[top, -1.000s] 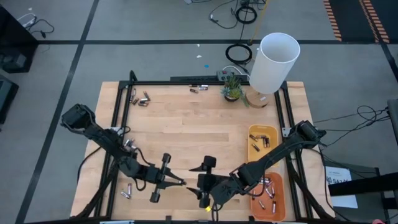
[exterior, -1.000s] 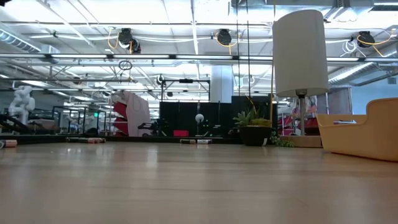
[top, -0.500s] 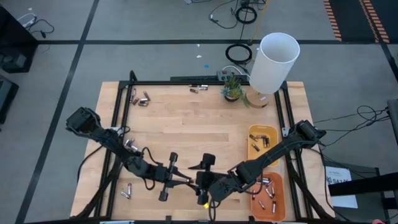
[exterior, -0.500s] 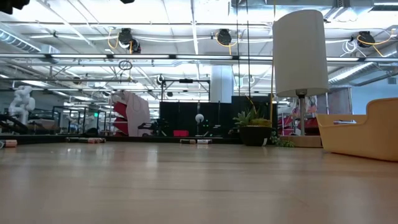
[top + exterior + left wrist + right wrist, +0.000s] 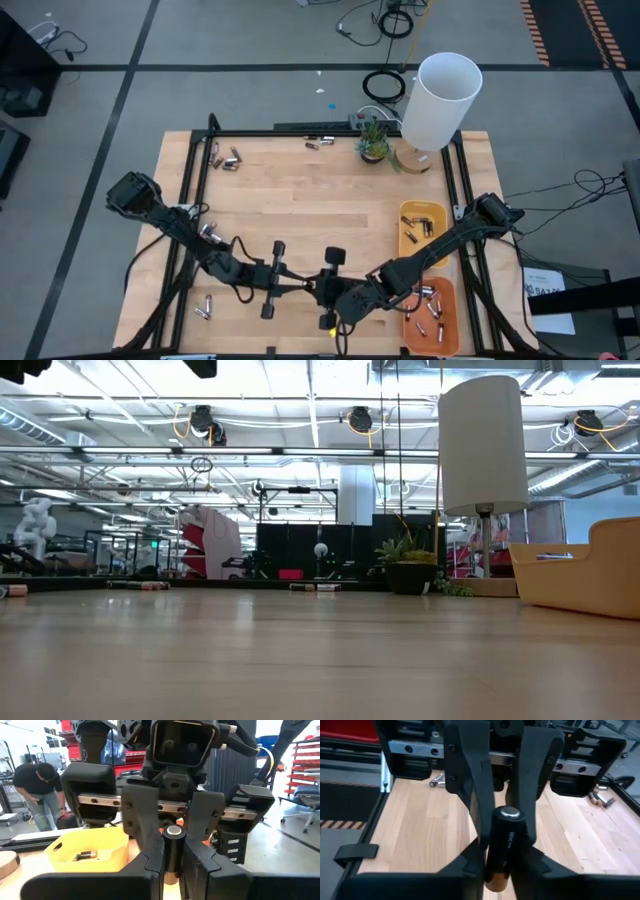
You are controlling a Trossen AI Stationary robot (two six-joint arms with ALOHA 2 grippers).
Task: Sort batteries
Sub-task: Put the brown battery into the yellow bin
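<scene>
A dark battery with a silver cap and a copper band at its other end hangs above the table's near middle, between both grippers. My left gripper comes from the left and my right gripper from the right, tip to tip, each shut on it. In the left wrist view the battery stands between my left gripper's fingers, with the right arm's fingers behind it. My right gripper shows the same from the other side. Loose batteries lie on their sides on the wood. My left gripper pinches the battery's dark body between its two fingers, reaching in level from the table's left. The battery stands about upright, silver cap up, clear of the table. My right gripper pinches the same battery's body between its two fingers, coming from the table's right and slanting slightly down. The fingers lie across the battery. Its silver cap is up and its copper band is below the fingers.
A yellow tray and an orange tray with batteries sit at the right edge. More batteries lie at the far middle and near left. A white lamp and a small plant stand at the far right.
My left gripper has carried the battery toward the table's right until it reached between my right gripper's fingers. My right gripper, open before, has shut on the battery without shifting its place.
</scene>
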